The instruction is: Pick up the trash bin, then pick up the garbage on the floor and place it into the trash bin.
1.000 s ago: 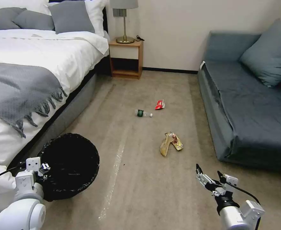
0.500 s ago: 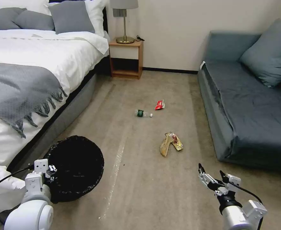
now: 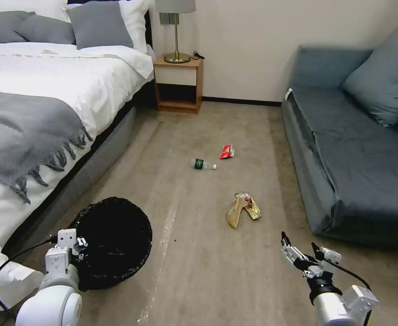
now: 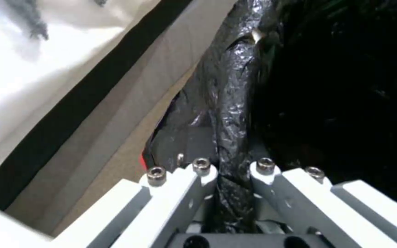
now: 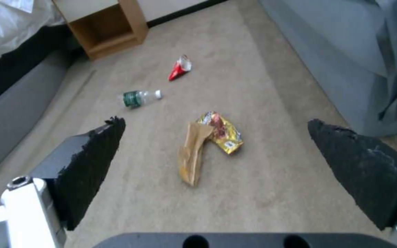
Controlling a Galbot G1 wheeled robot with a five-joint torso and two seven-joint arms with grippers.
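Carrying the trash bin [image 3: 112, 242] by its rim, left gripper [image 4: 233, 172] clamped on the black liner beside the bed [image 3: 35, 113]. Right gripper [image 5: 217, 158] spread wide, empty. Next: lower onto the tan wrapper [image 3: 235, 212] and yellow wrapper [image 3: 252, 206] ahead.

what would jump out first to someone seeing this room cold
The black-bagged trash bin near the bed, its rim pinched by the left gripper. Then the litter on the carpet: tan and yellow wrappers nearest the open right gripper, with a small bottle and red packet beyond.
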